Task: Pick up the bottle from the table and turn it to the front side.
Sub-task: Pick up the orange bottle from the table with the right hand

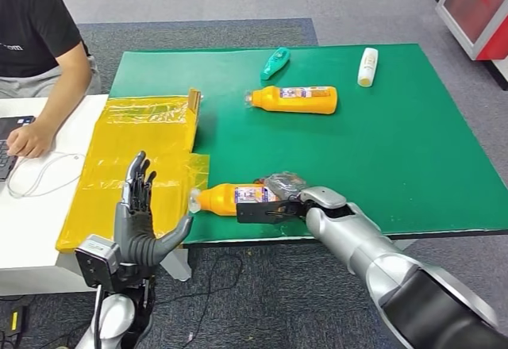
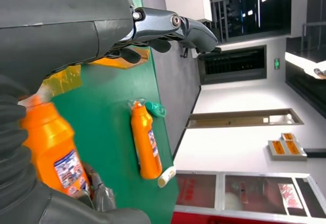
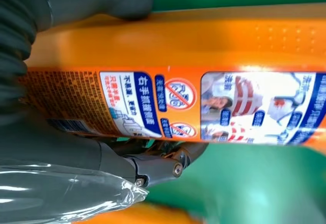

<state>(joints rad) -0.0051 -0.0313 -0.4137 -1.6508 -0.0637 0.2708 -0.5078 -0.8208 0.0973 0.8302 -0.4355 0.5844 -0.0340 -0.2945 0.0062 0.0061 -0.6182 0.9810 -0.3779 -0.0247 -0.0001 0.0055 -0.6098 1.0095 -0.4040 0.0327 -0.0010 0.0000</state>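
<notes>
Fingers: right hand (image 1: 282, 202) clasped round orange bottle (image 1: 230, 198); left hand (image 1: 140, 218) spread, holding nothing.
Bottle position: near table (image 1: 419, 151) edge — on its side.
Long axis: crosswise, cap toward left hand.
Nearer hand: right — already gripping.

My right hand (image 1: 277, 204) grips the near orange bottle (image 1: 225, 198) at the front edge of the green tabletop (image 1: 389, 159). From it, open green runs toward 1, 2 and 3 o'clock, so I could pass there. At 12 o'clock a second orange bottle (image 1: 294, 99) lies across the way, with a teal bottle (image 1: 275, 63) beyond it and a white bottle (image 1: 367, 67) far off at 1 o'clock. At 9 o'clock yellow plastic sheeting (image 1: 140, 155) covers the surface, my raised, open left hand (image 1: 139, 222) stands there, and a person's arm (image 1: 51, 103) rests at 10 o'clock.
</notes>
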